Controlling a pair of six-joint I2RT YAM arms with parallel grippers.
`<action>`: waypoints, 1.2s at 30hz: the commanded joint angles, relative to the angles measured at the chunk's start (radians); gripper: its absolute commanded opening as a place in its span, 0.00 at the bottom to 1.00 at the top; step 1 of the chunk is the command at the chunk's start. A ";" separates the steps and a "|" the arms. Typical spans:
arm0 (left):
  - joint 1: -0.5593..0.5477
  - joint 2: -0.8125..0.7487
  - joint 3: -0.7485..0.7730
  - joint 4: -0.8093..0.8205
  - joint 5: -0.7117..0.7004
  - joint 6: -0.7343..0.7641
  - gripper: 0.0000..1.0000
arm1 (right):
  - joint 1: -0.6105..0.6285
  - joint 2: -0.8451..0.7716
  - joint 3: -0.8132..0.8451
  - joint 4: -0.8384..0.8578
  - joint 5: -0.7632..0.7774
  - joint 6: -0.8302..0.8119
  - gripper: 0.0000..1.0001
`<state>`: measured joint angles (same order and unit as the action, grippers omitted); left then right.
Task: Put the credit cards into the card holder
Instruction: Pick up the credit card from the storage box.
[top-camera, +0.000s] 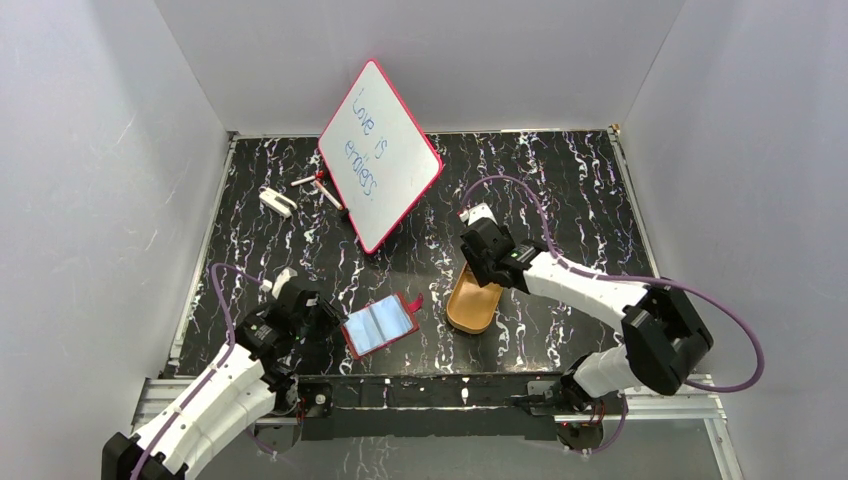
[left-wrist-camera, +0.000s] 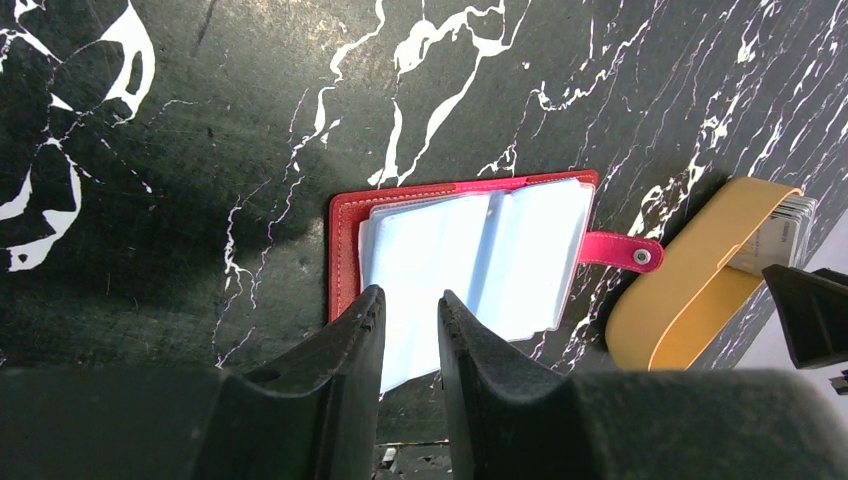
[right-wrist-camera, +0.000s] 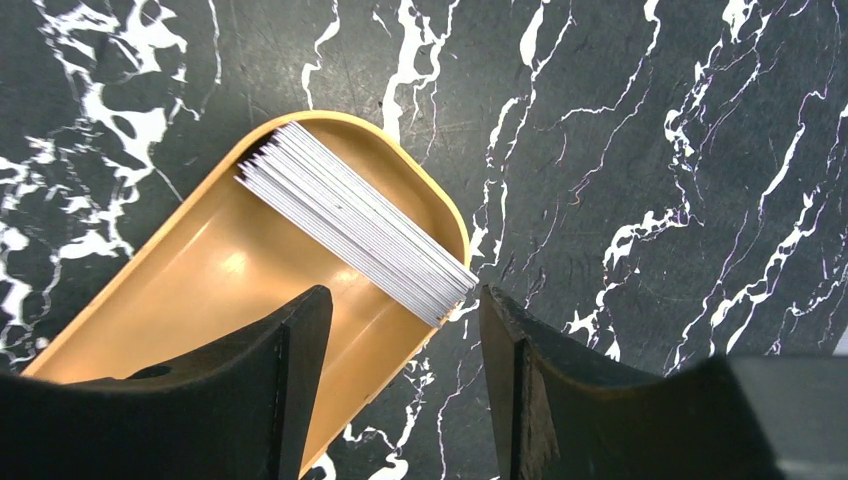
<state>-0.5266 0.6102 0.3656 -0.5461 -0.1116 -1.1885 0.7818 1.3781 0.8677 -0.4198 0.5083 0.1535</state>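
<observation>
- White walls (top-camera: 100, 150) are seen on three sides of a black table (top-camera: 560, 190) veined with white.
- A red-framed whiteboard (top-camera: 380, 155) is propped at a tilt toward the back, with blue handwriting on its face.
- Just left of it, pens (top-camera: 318, 186) and a small white object (top-camera: 277, 201) are laid on the table.
- The wallet (left-wrist-camera: 470, 260) is laid open and flat near the front edge, between the two arms, with its clear sleeves turned up.
- Its snap tab (left-wrist-camera: 620, 250) is stretched out toward the tray (right-wrist-camera: 200, 290), near it but apart from it.
- The tray, orange-tan and oval, is set just right of the wallet.
- The cards (right-wrist-camera: 355, 220) are kept as one stack in the tray's far end, leaned against its wall, with one end reaching the rim.
- The left claw (left-wrist-camera: 410, 300) is held at the wallet's left edge, toward its far corner.
- Its fingers (left-wrist-camera: 365, 330) are parted by a narrow gap through which a sleeve is seen, and nothing is clamped between them.
- Whether the tips are touching the wallet cannot be told.
- The right claw (right-wrist-camera: 400, 300) is held above the card end of the tray.
- Its fingers (right-wrist-camera: 300, 350) are spread wide and are closed on nothing, and one end of the stack is seen below in the gap.
</observation>
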 joint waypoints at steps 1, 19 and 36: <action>-0.003 0.003 -0.014 0.004 0.007 0.008 0.24 | 0.000 0.034 0.018 0.017 0.059 -0.011 0.63; -0.003 0.008 -0.014 0.012 0.007 0.019 0.24 | -0.001 0.041 0.016 0.028 0.088 -0.036 0.49; -0.003 0.005 -0.015 0.011 0.007 0.019 0.24 | -0.001 -0.021 0.011 0.023 0.070 -0.037 0.37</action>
<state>-0.5266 0.6201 0.3538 -0.5243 -0.1112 -1.1786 0.7818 1.4029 0.8677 -0.4171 0.5667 0.1261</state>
